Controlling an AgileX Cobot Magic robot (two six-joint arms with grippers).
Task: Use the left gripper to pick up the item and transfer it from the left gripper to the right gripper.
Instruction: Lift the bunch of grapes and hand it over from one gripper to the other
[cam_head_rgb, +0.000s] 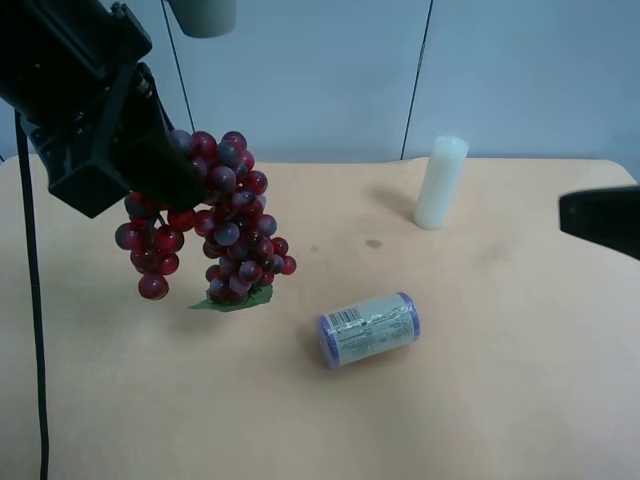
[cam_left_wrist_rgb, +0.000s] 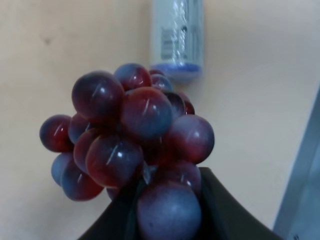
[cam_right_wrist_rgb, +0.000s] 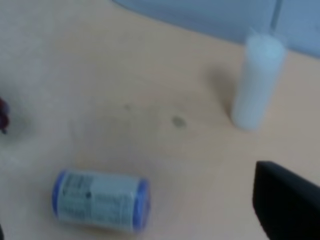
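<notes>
Red-purple grapes (cam_head_rgb: 215, 225): one bunch, clamped in my left gripper (cam_head_rgb: 165, 165), hanging above the table (cam_head_rgb: 500, 400) at ten o'clock. Pickup done. My right gripper (cam_head_rgb: 600, 222): three o'clock edge, well apart; open. Handover outstanding.

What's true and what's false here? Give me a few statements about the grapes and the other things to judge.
1. The left gripper holds the grape bunch. True.
2. The grape bunch lies flat on the table. False: it hangs from the gripper.
3. The blue-capped container lies on its side. True.
4. The white cylinder lies tipped over. False: it stands upright.
5. The right gripper touches the grape bunch. False: it is well apart from it.
</notes>
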